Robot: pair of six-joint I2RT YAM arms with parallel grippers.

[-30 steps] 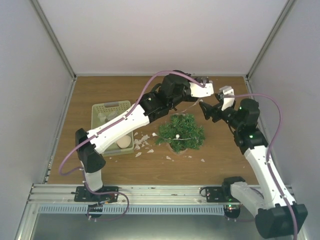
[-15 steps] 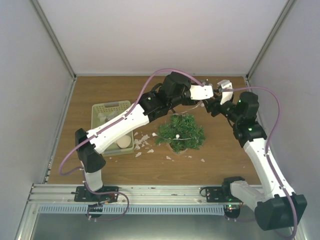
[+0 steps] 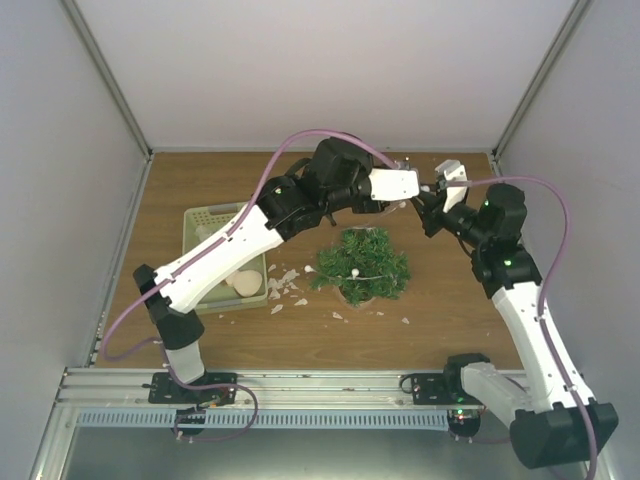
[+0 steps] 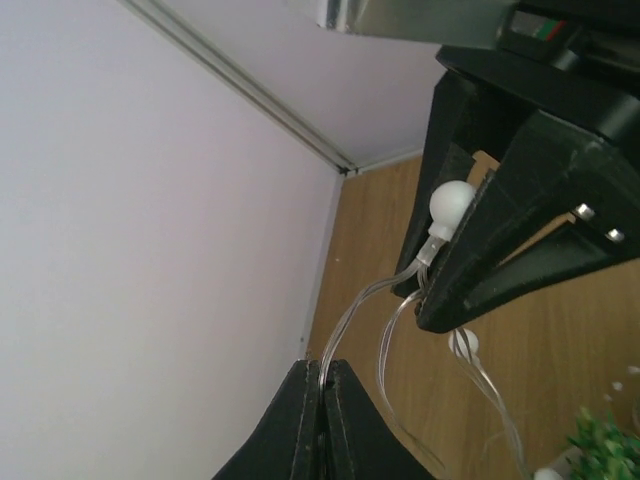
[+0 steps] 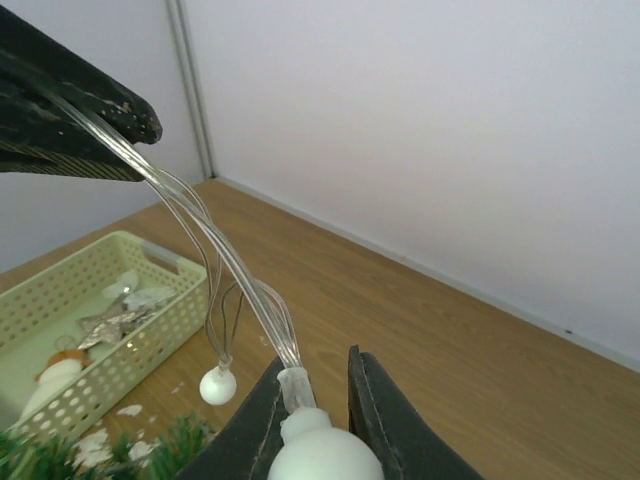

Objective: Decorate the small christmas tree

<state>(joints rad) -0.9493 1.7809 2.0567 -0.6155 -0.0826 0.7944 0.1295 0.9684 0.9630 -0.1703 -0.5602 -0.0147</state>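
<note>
Above the small christmas tree (image 3: 362,263), your left gripper (image 4: 322,375) pinches the clear wires of a light string (image 5: 215,240), while your right gripper (image 5: 318,385) clamps the neck of one white bulb (image 5: 320,455) on it. Below, the tree stands upright on the wooden table (image 3: 440,320), just right of a pale green tray (image 3: 215,218), with white scraps (image 3: 285,285) scattered between.

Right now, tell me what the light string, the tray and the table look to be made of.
Light string: thin clear plastic-coated wire, glossy and see-through, with matte white bulbs, probably plastic. Tray: pale green plastic, judging by its moulded, perforated walls. Table: wood or wood-look laminate, with brown grain and a soft sheen; I cannot tell which.
</note>
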